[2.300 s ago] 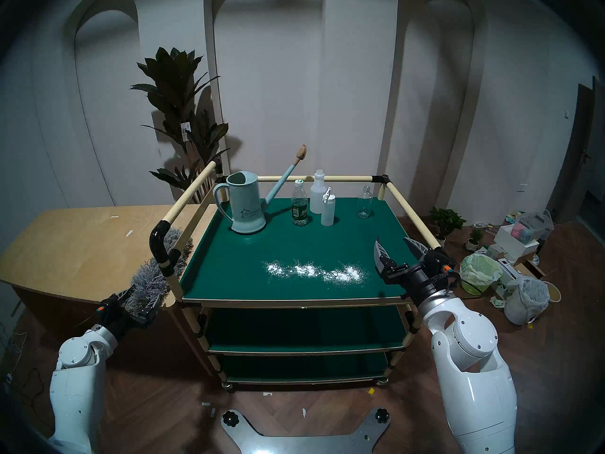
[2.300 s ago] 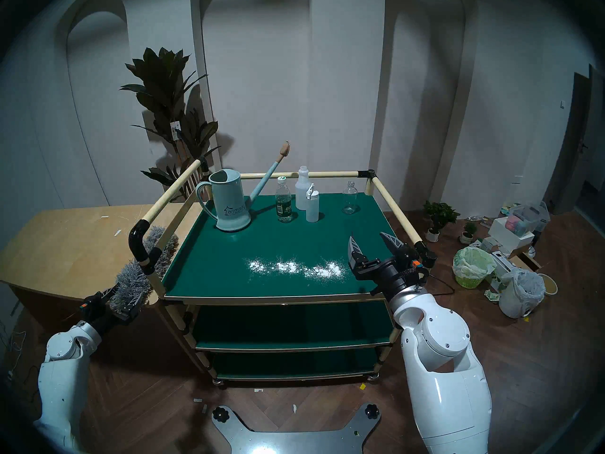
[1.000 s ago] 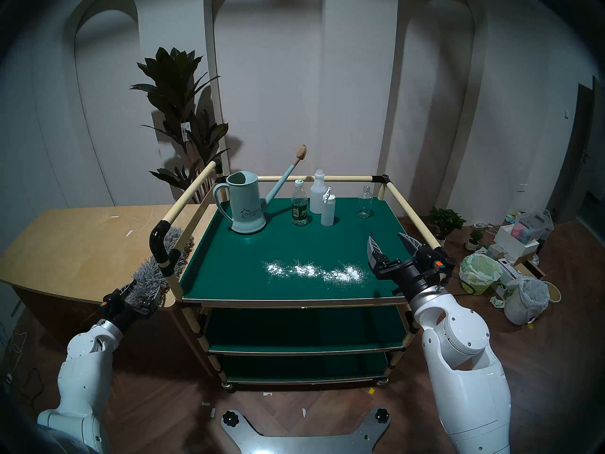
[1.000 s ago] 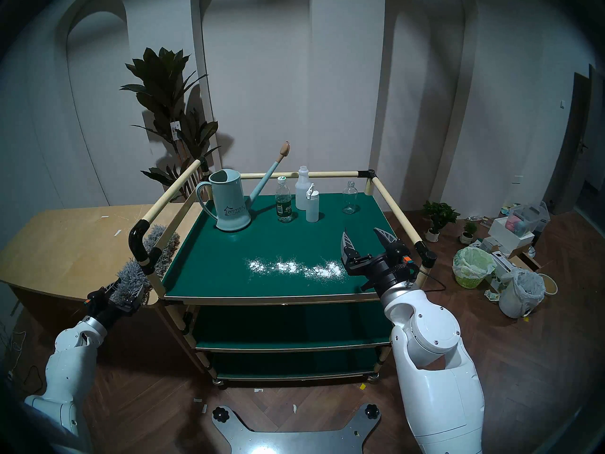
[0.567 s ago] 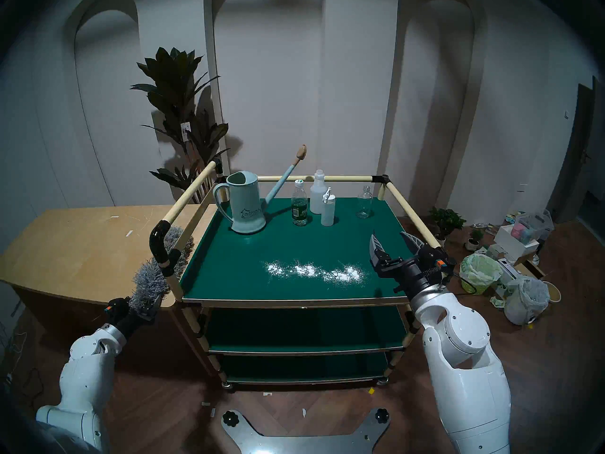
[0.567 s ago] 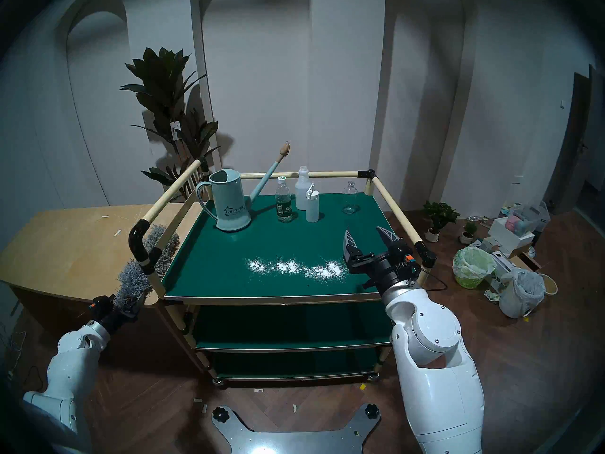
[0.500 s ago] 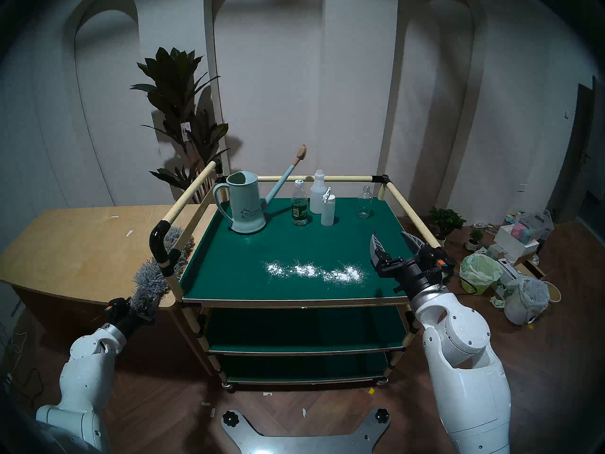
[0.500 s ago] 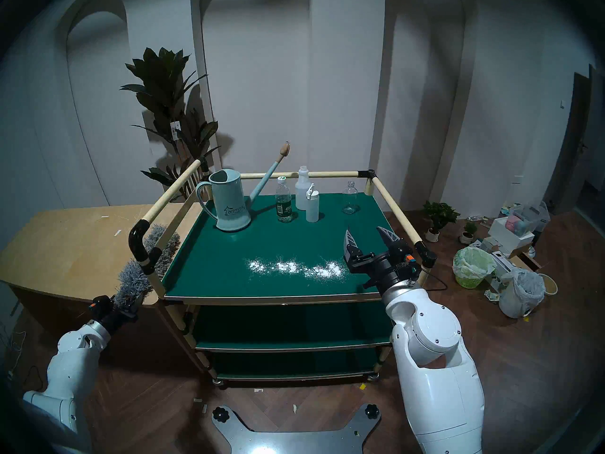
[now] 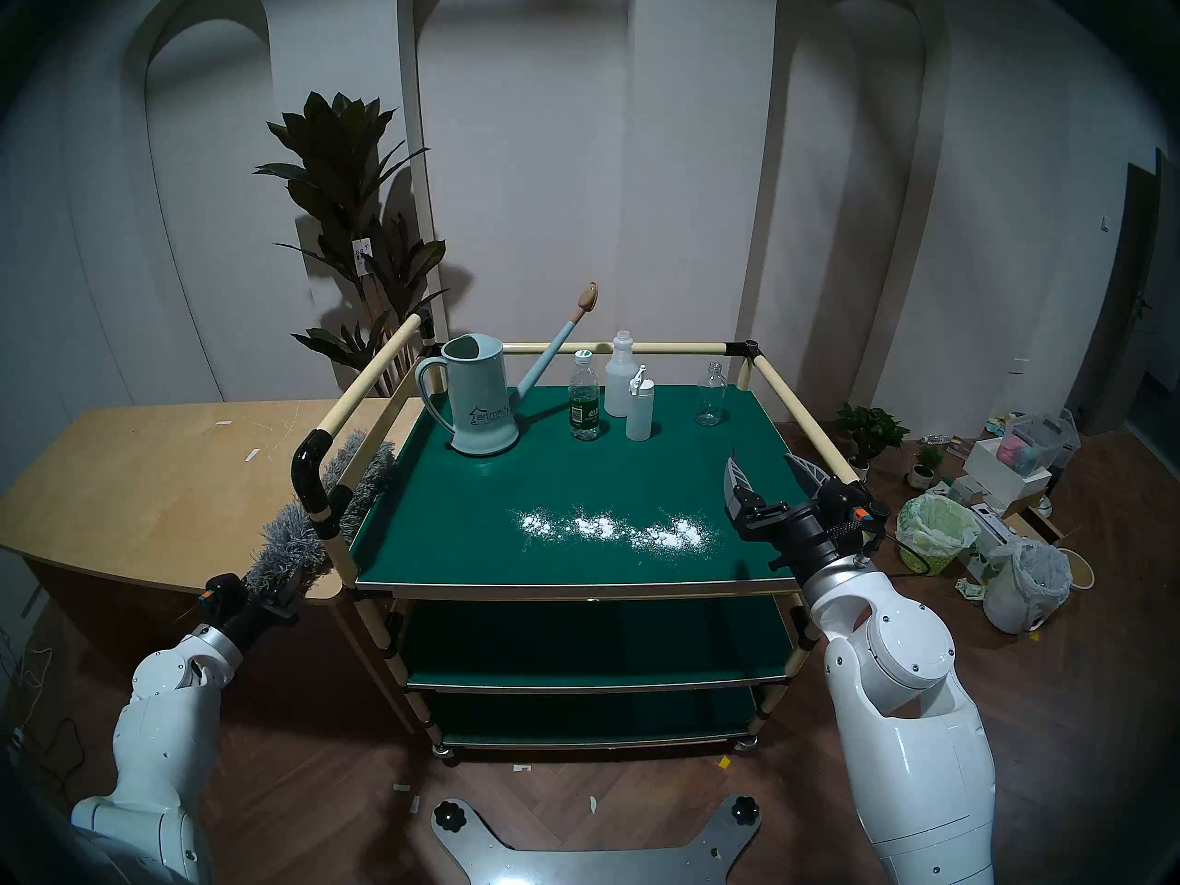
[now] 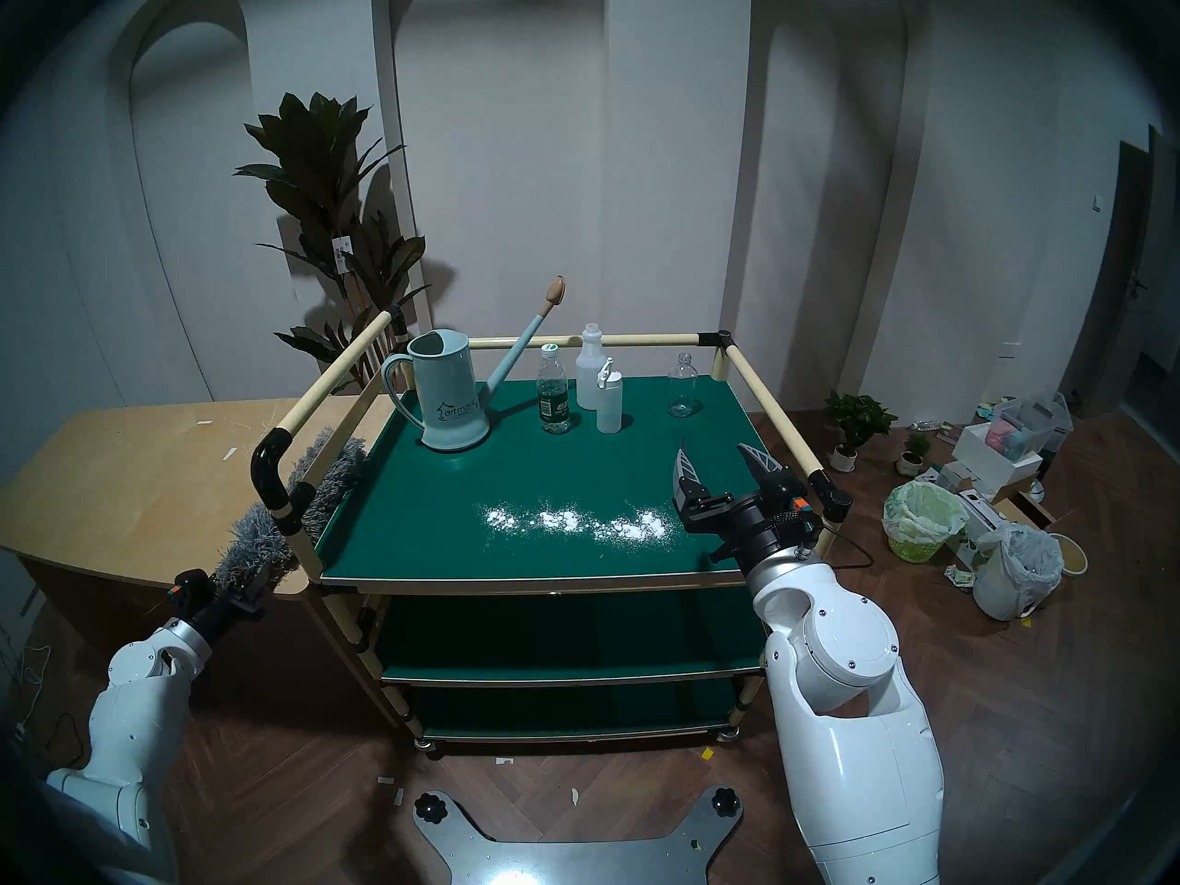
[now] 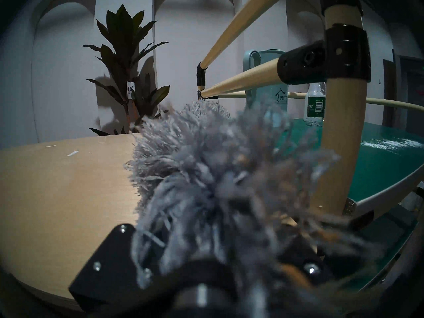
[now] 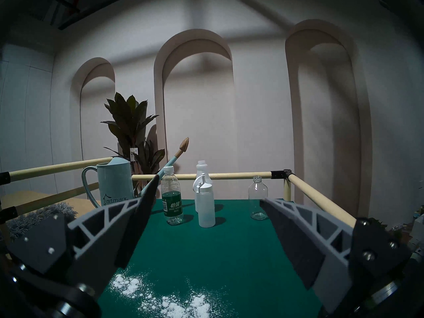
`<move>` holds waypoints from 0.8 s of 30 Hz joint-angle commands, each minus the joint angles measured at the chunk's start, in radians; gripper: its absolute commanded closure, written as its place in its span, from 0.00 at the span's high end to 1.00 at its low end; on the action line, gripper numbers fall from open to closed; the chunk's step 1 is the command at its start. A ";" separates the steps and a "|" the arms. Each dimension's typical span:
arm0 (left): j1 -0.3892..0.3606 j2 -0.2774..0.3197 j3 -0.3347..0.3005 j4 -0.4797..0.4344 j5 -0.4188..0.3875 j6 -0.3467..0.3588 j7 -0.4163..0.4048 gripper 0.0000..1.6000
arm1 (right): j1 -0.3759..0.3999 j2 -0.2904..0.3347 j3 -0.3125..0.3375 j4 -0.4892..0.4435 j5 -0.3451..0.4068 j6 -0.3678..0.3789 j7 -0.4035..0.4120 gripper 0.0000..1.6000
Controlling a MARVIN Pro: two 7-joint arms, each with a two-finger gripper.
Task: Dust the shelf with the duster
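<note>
The left gripper (image 9: 276, 591) pinches the near end of the duster (image 9: 319, 513), which lies outside the shelf (image 9: 447, 532) against its left rail (image 9: 357, 392), over the wooden table (image 9: 159, 481); the long axis runs from the gripper away and to the right, fluffy tip at the shelf's left edge; the likely snag is the head catching on the black corner joint (image 9: 310, 475), or a wide sweep toppling the watering can (image 9: 479, 398); the right gripper (image 9: 766, 475) hovers spread and empty beside the white powder (image 9: 613, 527).
</note>
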 commanded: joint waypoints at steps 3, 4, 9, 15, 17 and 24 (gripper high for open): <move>0.057 -0.009 -0.051 -0.136 0.004 0.020 0.112 0.00 | 0.011 0.000 0.001 -0.012 0.005 -0.014 0.007 1.00; 0.059 -0.005 -0.056 -0.141 0.004 0.021 0.120 0.00 | 0.012 -0.001 0.003 -0.012 0.007 -0.012 0.007 1.00; 0.086 0.007 -0.087 -0.217 0.002 0.040 0.162 0.00 | 0.030 -0.001 0.015 -0.002 0.015 -0.010 0.006 1.00; 0.126 0.025 -0.130 -0.295 0.000 0.043 0.184 0.00 | 0.048 0.003 0.030 0.022 0.018 -0.011 0.008 1.00; 0.141 0.033 -0.146 -0.323 -0.001 0.043 0.187 0.00 | 0.049 0.003 0.032 0.026 0.019 -0.011 0.010 1.00; 0.176 0.052 -0.195 -0.414 -0.005 0.054 0.190 0.00 | 0.056 0.002 0.035 0.044 0.023 -0.009 0.017 1.00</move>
